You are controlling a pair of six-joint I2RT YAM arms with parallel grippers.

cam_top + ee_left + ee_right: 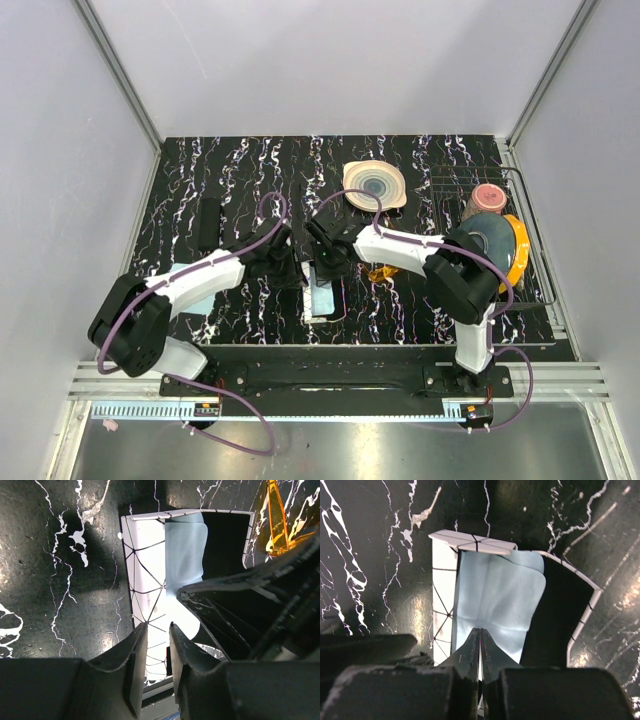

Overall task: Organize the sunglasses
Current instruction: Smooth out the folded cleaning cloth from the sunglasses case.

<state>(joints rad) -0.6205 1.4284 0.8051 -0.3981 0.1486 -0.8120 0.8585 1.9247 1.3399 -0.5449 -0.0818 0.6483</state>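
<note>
1. No text, brand, number or sign can be read in any view.
2. White box (443, 580), centre of the counter: black line pattern only, no lettering.
3. Graduated strip (300, 411), 6 o'clock edge of the top view: tick marks only, any figures too small to read.
4. Small tag (207, 408) on that strip: illegible.

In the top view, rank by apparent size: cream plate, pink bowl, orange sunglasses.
Largest: cream plate.
Then: pink bowl.
Smallest showing: sunglasses, but the right arm hides part of them, so bowl versus sunglasses is unsure.
</note>
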